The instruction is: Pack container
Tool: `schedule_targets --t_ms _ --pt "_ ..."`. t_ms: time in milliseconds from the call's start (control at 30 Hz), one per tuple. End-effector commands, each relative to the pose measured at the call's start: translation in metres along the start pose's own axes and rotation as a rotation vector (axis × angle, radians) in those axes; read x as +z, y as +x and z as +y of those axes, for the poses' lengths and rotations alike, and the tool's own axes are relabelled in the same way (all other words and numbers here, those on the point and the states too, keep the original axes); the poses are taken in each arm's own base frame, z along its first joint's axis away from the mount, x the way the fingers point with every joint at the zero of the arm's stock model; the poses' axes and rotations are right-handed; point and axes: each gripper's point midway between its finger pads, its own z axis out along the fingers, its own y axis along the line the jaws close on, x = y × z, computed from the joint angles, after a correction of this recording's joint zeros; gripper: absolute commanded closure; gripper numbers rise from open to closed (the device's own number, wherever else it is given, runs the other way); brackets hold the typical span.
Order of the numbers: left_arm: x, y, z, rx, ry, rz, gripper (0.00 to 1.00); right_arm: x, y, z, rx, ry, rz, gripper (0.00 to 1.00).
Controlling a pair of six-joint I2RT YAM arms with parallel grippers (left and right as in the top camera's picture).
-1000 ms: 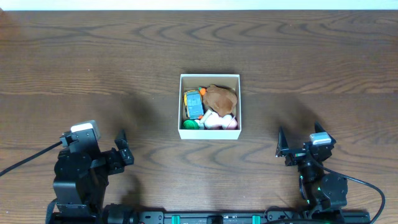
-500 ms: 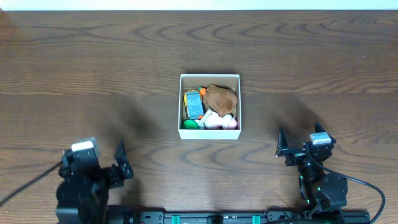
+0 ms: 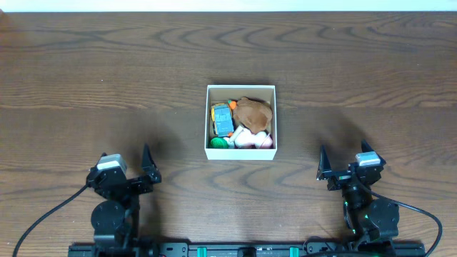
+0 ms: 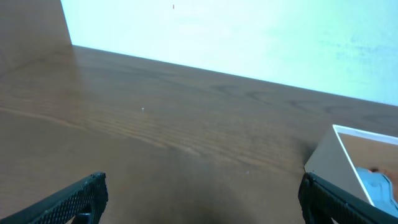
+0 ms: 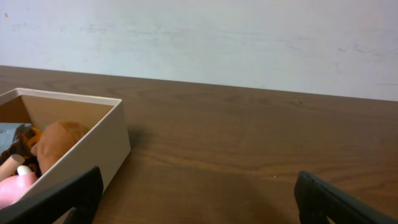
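The container, a small square white-walled box with a brown inside, sits at the table's middle. It holds several toys: a brown plush, a blue and yellow toy, a pink piece and a green piece. Its wall shows at the right edge of the left wrist view and at the left of the right wrist view. My left gripper is open and empty at the front left. My right gripper is open and empty at the front right.
The dark wooden table reaches a pale wall at the back. A black cable trails from the left gripper's wrist toward the front left corner, and another from the right gripper's wrist.
The left arm has drawn back and down toward the front edge, its gripper shifting slightly right and staying open. The right arm and the container have not moved.
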Motion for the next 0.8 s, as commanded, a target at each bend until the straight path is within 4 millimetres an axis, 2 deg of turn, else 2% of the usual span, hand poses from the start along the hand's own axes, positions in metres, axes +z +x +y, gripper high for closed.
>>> schedule_targets --t_ms 0,200,567,767 --pt "0.009 0.012 0.003 0.007 -0.006 -0.017 0.02 0.0 0.001 0.0 -0.007 -0.003 0.0 0.01" --pt "0.018 0.037 0.008 0.0 -0.021 0.011 0.02 0.0 0.001 0.0 -0.007 -0.003 0.0 0.01" --pt "0.021 0.032 0.008 -0.013 -0.01 -0.035 0.02 0.0 0.001 0.0 -0.007 -0.003 0.0 0.01" --pt "0.021 0.037 0.005 -0.01 0.005 -0.014 0.02 0.0 0.001 0.0 -0.007 -0.003 0.0 0.01"
